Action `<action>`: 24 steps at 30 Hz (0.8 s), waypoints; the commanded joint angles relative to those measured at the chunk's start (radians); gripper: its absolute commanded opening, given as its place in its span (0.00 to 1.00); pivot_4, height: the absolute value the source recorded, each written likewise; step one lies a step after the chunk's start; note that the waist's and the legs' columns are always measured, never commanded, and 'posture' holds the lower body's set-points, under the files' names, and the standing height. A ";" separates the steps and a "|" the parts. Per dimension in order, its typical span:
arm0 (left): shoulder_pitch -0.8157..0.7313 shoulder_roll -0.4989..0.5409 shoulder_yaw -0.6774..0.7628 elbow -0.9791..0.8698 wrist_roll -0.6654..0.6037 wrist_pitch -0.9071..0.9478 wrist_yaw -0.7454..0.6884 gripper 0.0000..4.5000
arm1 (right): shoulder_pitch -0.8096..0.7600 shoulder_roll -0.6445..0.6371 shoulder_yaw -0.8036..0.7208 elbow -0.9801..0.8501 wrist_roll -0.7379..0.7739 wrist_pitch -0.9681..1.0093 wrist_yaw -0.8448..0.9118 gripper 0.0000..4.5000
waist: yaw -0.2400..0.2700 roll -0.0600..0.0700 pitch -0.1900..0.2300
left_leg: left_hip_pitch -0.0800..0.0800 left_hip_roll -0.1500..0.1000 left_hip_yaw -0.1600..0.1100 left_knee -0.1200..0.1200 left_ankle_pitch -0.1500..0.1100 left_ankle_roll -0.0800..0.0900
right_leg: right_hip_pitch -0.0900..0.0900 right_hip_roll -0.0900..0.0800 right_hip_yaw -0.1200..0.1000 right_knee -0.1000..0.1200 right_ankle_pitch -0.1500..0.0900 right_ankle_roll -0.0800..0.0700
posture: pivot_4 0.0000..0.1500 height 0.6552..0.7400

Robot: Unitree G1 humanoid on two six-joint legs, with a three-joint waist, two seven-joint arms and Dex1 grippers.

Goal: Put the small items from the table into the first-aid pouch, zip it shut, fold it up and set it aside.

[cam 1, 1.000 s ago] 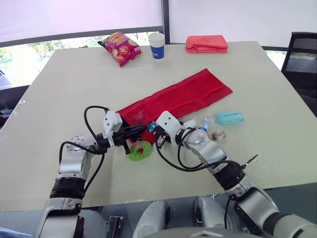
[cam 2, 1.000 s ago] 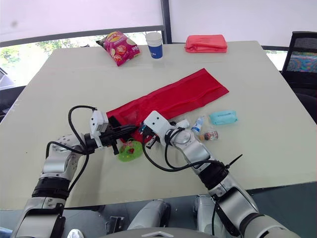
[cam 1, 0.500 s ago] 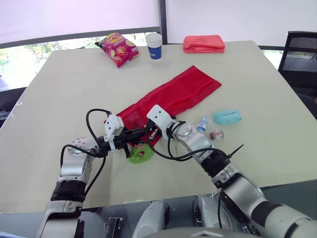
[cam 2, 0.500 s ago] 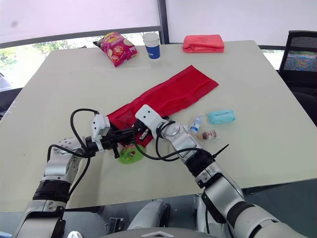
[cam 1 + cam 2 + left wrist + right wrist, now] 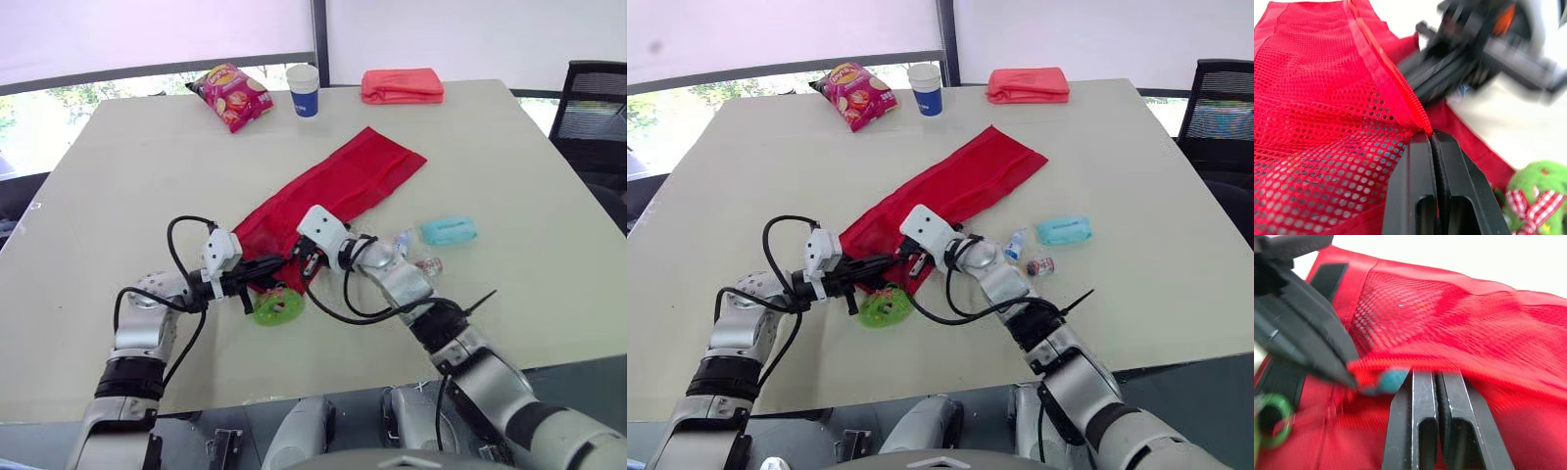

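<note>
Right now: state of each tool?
Left tool: closed, pinching the edge of the red mesh pouch.
Right tool: closed at the pouch opening; small teal thing at its tips, grip cannot be told.

The first-aid pouch (image 5: 333,186) was matt red cloth, with open mesh panels and a smoother woven binding along the edge. The left gripper (image 5: 1432,137) and right gripper (image 5: 1436,374) had fingers of smooth black plastic with a low sheen. The table (image 5: 127,166) had a pale, smooth, matt top. The green toy (image 5: 278,305) was fuzzy, felt-like cloth with a checked ribbon. The snack bag (image 5: 232,93) was glossy film. The cup (image 5: 305,89) looked like paper. The folded cloth (image 5: 402,85) was matt coral fabric.
</note>
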 commanded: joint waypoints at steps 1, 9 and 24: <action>0.020 0.061 0.028 0.037 0.022 -0.061 -0.037 0.00 | 0.094 -0.055 -0.070 -0.298 0.100 0.014 0.065 0.02 | -0.001 0.000 0.000 | 0.000 0.000 0.000 0.000 0.000 0.000 | 0.000 0.000 0.000 0.000 0.000 0.000 | 1.00 0.99; -0.043 0.177 0.049 0.262 0.087 -0.209 -0.057 0.00 | 0.320 -0.225 -0.265 -0.653 0.300 0.043 0.132 0.14 | 0.004 0.000 0.000 | 0.001 0.001 0.000 0.000 -0.002 0.003 | 0.000 0.000 -0.002 0.000 -0.001 0.001 | 1.00 0.99; -0.343 0.309 0.003 0.796 0.318 -0.485 0.143 0.89 | 0.758 -0.643 -0.794 -0.990 0.698 0.114 0.258 1.00 | 0.023 -0.003 0.000 | 0.000 0.004 0.004 0.001 -0.002 0.004 | 0.001 -0.001 -0.006 -0.001 -0.003 0.005 | 1.00 0.99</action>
